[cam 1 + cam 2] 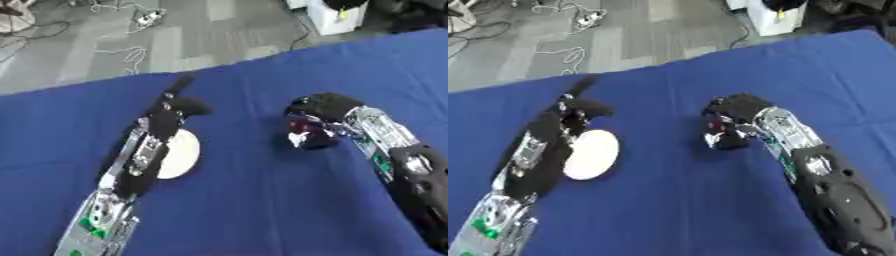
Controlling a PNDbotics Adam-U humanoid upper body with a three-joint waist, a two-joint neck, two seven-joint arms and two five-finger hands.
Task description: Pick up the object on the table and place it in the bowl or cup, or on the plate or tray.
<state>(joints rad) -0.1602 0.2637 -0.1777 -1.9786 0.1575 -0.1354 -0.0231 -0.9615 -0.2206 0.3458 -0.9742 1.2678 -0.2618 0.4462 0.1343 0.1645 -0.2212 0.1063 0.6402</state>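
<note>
Curling round a small red-and-silver object (pixel 306 134), orientation hidden, the right hand (pixel 322 111) rests on the blue table (pixel 262 200).

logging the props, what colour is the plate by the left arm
White, a plain round plate on the blue tablecloth; clearest in the right eye view.

Soft, even light, whole pic kinda mushy tbh

From my end both eye views look blurry w/ blocky smearing, no crisp edges anywhere. Light is diffuse, prob overhead; the blue table (pixel 262 210) reads evenly lit, no hot glare. Only a faint dark shadow sits under my right hand (pixel 317 116). White plate (pixel 592 154) is bright, nearly blown out, no surface detail. Silver bits on the arms catch small highlights. The floor (pixel 175 30) at the top is just as soft.
</note>
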